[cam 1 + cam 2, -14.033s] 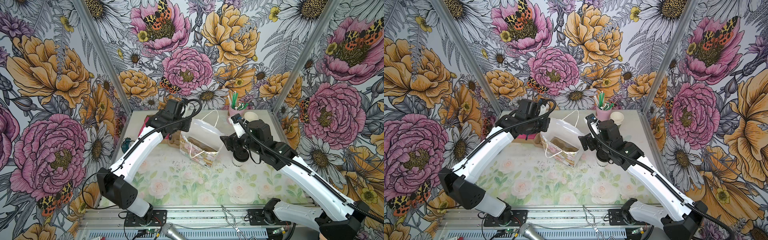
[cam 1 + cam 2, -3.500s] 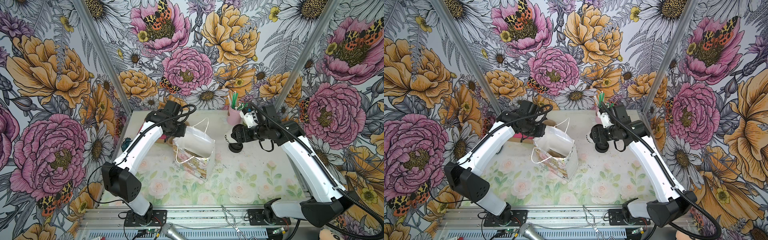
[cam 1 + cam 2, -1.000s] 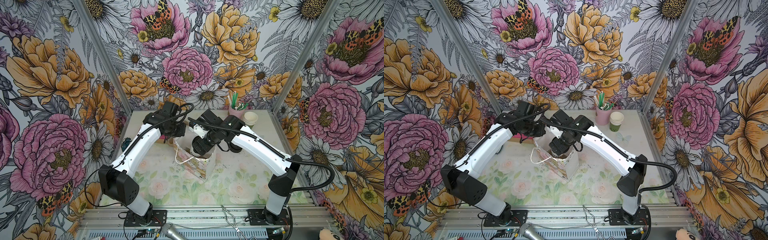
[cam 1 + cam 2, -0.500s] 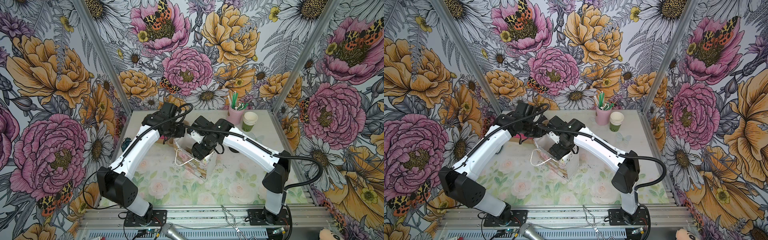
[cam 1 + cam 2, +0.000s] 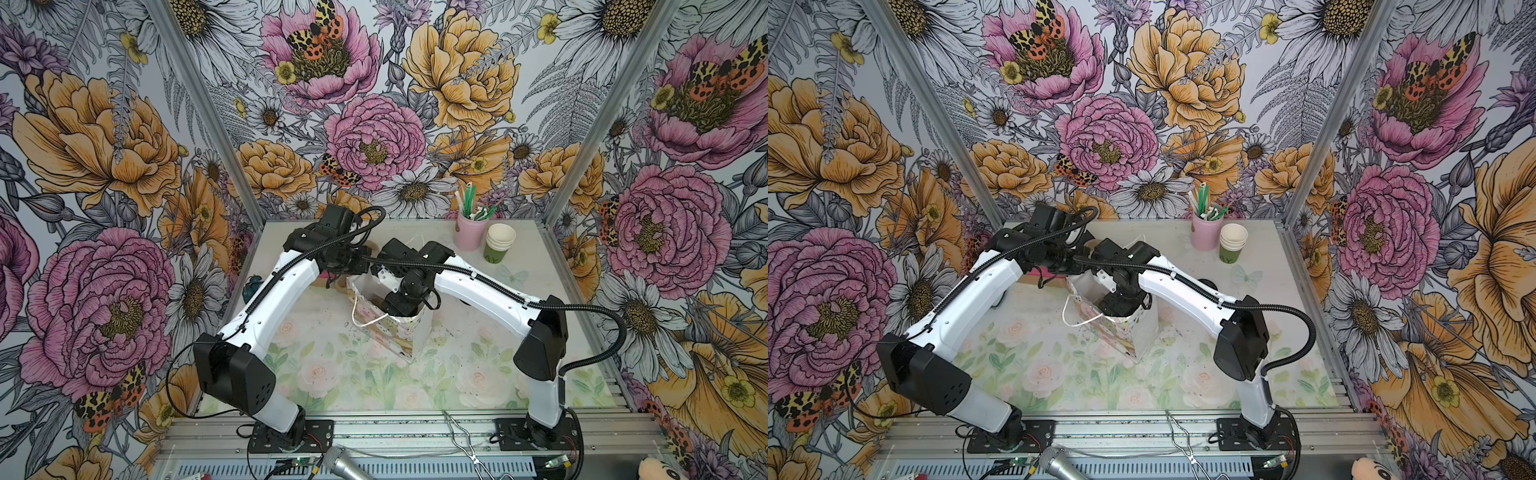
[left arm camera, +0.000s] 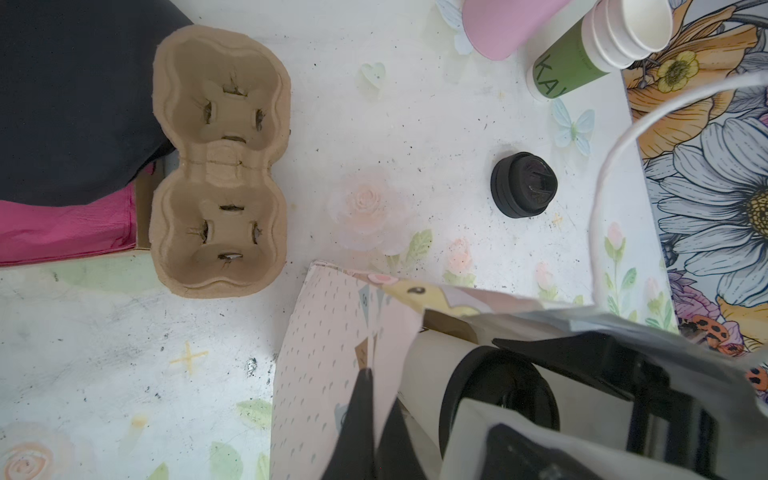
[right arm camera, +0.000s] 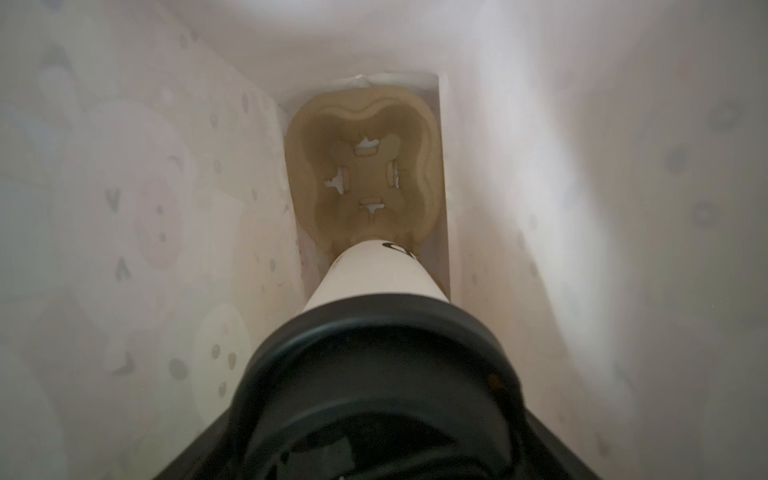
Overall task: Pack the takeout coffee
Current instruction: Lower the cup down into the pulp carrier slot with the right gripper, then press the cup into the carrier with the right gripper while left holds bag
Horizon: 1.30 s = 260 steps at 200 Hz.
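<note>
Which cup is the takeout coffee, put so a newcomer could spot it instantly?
Find the patterned paper bag standing mid-table. Inside it, over a brown pulp tray at the bottom, is the takeout coffee. It has a whitish wall and black lid, unlike the lidless, green-bottomed cup stack beside the pink holder.

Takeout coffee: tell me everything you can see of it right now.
The takeout coffee is a small paper cup with a whitish wall, a dark printed mark near its base and a round black plastic lid fitted on. It is roughly upright, low inside the paper bag, over one cell of a brown pulp carrier on the bag's floor. Whether it is seated there cannot be told. The right gripper holds it at the lid.
</note>
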{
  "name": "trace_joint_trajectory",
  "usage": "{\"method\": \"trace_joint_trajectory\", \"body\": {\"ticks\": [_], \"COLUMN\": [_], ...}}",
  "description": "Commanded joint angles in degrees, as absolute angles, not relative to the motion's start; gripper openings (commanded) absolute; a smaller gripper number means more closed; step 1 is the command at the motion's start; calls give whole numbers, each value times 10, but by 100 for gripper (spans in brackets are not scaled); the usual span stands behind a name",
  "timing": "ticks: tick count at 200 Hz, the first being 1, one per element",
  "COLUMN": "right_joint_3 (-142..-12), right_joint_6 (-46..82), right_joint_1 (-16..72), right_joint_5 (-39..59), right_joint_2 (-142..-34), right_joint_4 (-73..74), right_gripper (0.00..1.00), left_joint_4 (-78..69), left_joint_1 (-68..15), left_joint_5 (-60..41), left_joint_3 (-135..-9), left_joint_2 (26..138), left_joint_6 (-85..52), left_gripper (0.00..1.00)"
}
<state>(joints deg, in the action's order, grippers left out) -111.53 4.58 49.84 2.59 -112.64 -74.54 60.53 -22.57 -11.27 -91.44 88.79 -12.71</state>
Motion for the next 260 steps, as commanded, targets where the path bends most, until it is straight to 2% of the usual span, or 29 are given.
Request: {"method": "trace_joint_trajectory", "body": {"ticks": [1, 260], "right_joint_3": [-1110, -1089], "right_joint_6": [36, 39], "right_joint_1": [497, 493], "right_joint_5": [26, 19], "right_joint_2": [-1135, -1198], "right_joint_4": [-746, -745], "right_gripper": [87, 88], "left_joint_4": [586, 584], "left_joint_1": [-219, -217], "left_joint_5": [-121, -124], "left_joint_3": [-909, -910], "left_joint_2": [881, 885], "left_joint_6": [-132, -133], "left_gripper": [0, 0]}}
